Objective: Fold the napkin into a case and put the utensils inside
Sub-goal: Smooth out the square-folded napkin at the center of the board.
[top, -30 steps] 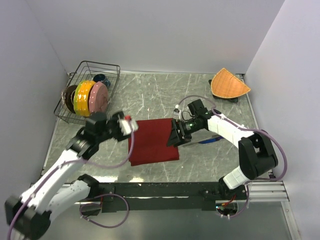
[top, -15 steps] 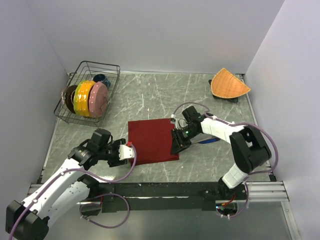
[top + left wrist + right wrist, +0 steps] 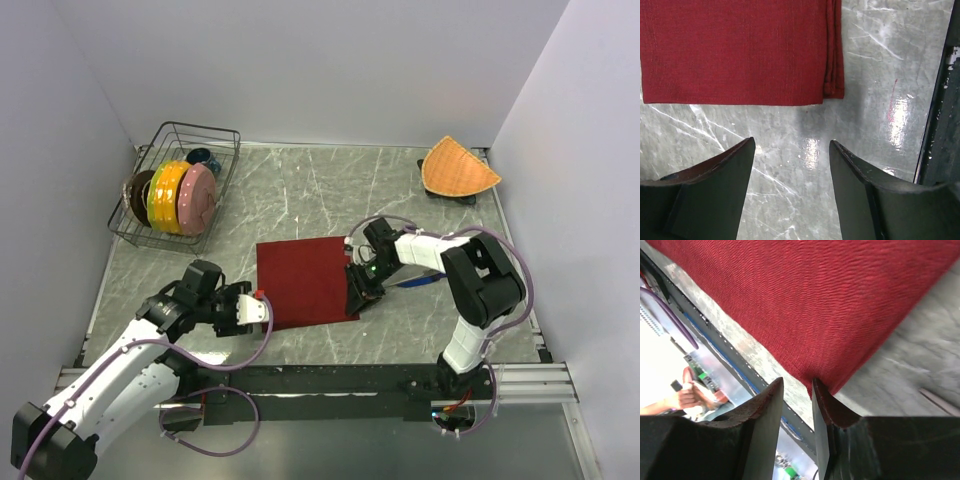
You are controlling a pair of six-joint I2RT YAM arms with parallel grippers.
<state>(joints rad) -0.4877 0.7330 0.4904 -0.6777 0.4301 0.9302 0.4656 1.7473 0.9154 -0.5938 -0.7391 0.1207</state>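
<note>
The dark red napkin point(image 3: 303, 282) lies flat on the marble table, folded, its layered edge point(image 3: 832, 55) showing in the left wrist view. My left gripper point(image 3: 262, 308) is open over bare table point(image 3: 792, 150), just short of the napkin's near-left corner. My right gripper point(image 3: 356, 296) is at the near-right corner. Its jaws point(image 3: 797, 382) stand a narrow gap apart with nothing between them, and the napkin's corner point(image 3: 840, 340) meets the tip of the right finger. The blue knife point(image 3: 417, 282) lies right of the napkin, beside the right arm. The fork is hidden.
A wire dish rack point(image 3: 215, 135) with coloured plates stands at the back left. An orange woven mat point(image 3: 458, 168) sits in the back right corner. The black front rail point(image 3: 330, 378) runs along the table's near edge, close behind both grippers.
The left arm swung from the napkin's far-left side down to its near-left corner. The right gripper slid along the right edge to the near-right corner and narrowed its jaws.
</note>
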